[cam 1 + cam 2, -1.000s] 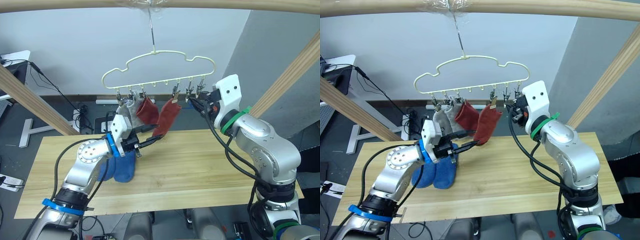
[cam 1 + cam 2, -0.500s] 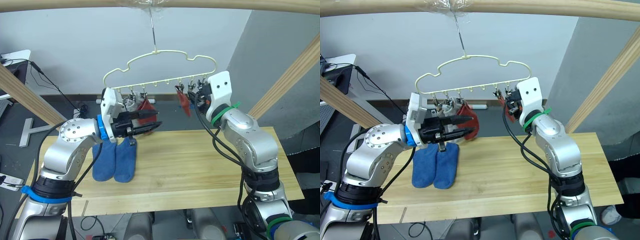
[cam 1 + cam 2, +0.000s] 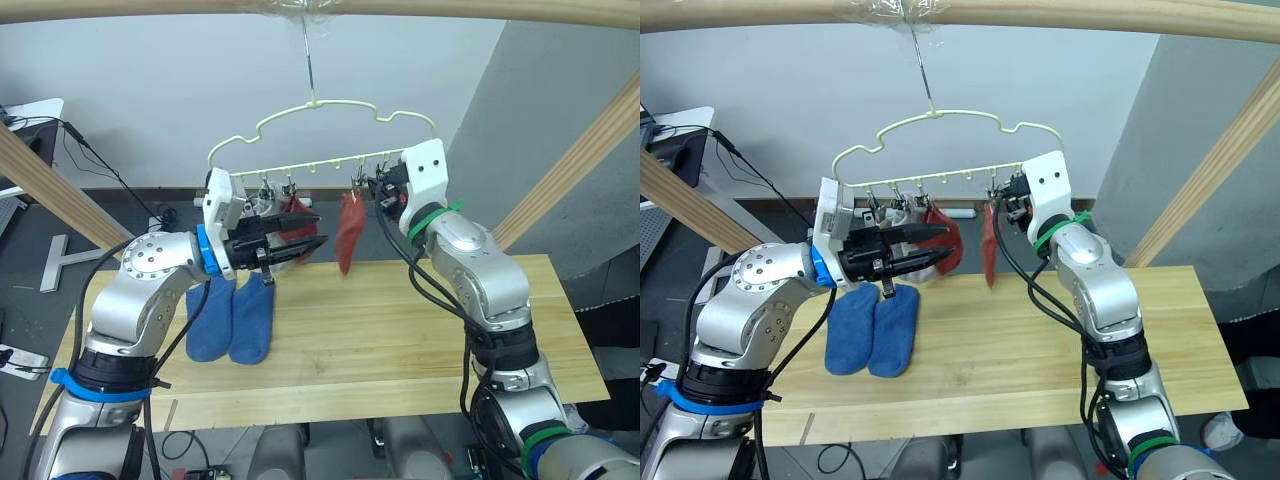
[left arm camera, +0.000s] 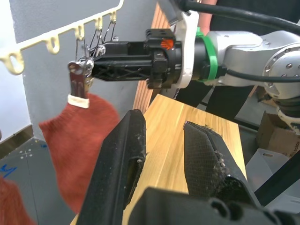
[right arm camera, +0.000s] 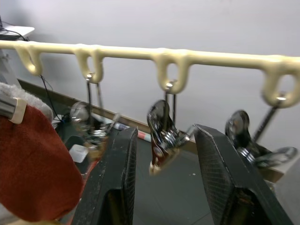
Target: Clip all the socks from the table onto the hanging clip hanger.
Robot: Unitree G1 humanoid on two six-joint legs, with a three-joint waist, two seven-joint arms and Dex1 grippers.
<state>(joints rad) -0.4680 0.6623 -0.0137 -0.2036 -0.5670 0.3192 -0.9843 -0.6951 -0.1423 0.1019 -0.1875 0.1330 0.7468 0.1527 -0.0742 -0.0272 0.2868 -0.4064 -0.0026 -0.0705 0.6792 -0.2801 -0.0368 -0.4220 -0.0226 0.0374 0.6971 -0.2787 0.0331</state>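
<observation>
Socks first: I see two blue ankle socks (image 3: 230, 318) flat on the long light wooden plank table (image 3: 400, 330), side by side and touching, left of centre, each with its long axis running near to far and its toe toward the near edge. Their far ends are partly hidden behind my left arm.

Above the table's far edge hangs the thin pale-yellow cloud-shaped wire clip hanger (image 3: 320, 135), its hook going up to a thick wooden pole (image 3: 450, 10) overhead and its lower bar running left to right. A rust-red sock (image 3: 346, 232) hangs from a clip right of the bar's middle, long axis vertical, cuff up in the clip and toe pointing down. A second rust-red sock (image 3: 296, 222) hangs further left, with a light grey sock (image 3: 906, 214) just beside it on the left, both partly hidden behind my left gripper (image 3: 306, 244).

That left gripper is raised in front of the left-hand socks, fingers pointing right, parted with nothing between them in the left wrist view. My right gripper (image 5: 165, 154) reaches in from the right; in the right wrist view its two fingers stand spread on either side of a metal clip (image 5: 161, 124) hanging from the bar, gripping nothing.
</observation>
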